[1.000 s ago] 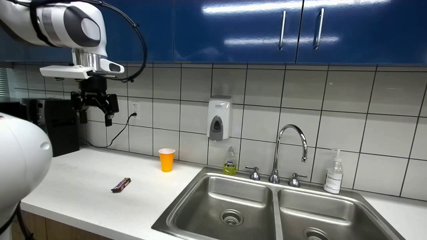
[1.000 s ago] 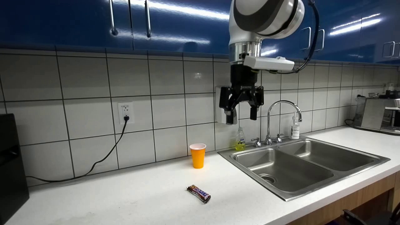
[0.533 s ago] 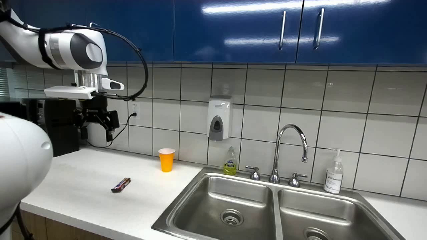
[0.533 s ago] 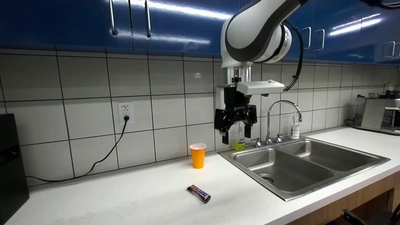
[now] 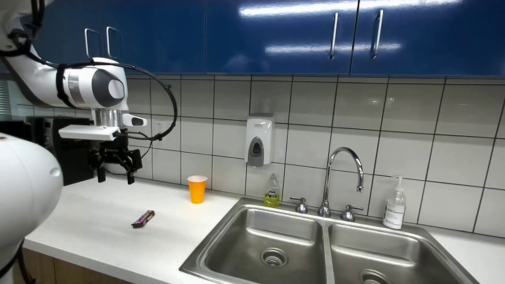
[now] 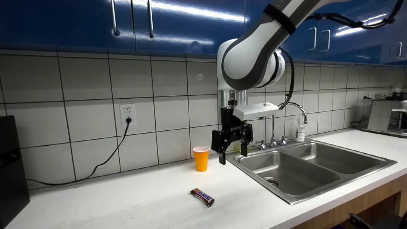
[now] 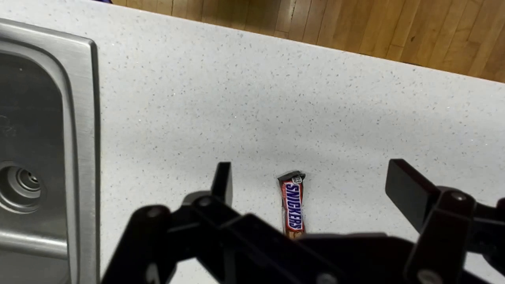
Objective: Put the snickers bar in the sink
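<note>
The snickers bar (image 5: 143, 219) lies flat on the white counter in both exterior views (image 6: 202, 197), left of the sink. In the wrist view the snickers bar (image 7: 293, 205) shows between the fingers, its lower end hidden behind the gripper linkage. My gripper (image 5: 116, 180) is open and empty, pointing down, held in the air above the counter; it also shows in an exterior view (image 6: 233, 158) and the wrist view (image 7: 309, 173). The steel double-basin sink (image 5: 326, 252) is set in the counter; it also shows in an exterior view (image 6: 259, 178) and at the left of the wrist view (image 7: 85, 138).
An orange cup (image 5: 197, 190) stands near the tiled wall between bar and sink. A soap bottle (image 5: 272, 193), the chrome faucet (image 5: 327, 185) and a pump bottle (image 5: 394, 211) line the sink's back. A black machine (image 5: 67, 154) stands behind the gripper. Blue cabinets (image 6: 190, 25) hang above.
My gripper has moved steadily down toward the counter, staying open, and shifted slightly left in an exterior view. The snickers bar and the cup have not moved.
</note>
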Available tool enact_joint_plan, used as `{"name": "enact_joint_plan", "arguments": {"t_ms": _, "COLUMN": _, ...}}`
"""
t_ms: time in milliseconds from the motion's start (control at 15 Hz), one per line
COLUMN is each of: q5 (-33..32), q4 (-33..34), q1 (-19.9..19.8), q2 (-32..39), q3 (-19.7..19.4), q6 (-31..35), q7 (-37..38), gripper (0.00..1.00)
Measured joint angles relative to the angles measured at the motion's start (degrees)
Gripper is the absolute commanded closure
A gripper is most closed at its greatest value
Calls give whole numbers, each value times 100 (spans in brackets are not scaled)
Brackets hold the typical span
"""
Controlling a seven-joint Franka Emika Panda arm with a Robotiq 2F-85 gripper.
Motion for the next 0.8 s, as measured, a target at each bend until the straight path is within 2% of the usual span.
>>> {"name": "enact_joint_plan", "arguments": {"t_ms": 400, "q5": -355, "q4": 178, "q1": 0, "q2": 725, "q3": 0, "q6": 593, "q7": 131, "gripper": 0}}
{"name": "enact_joint_plan", "arguments": {"t_ms": 800, "q5": -813, "q4": 559, "q1": 58, "q2": 1456, "q3": -1, "q6": 872, "q7": 354, "gripper": 0}}
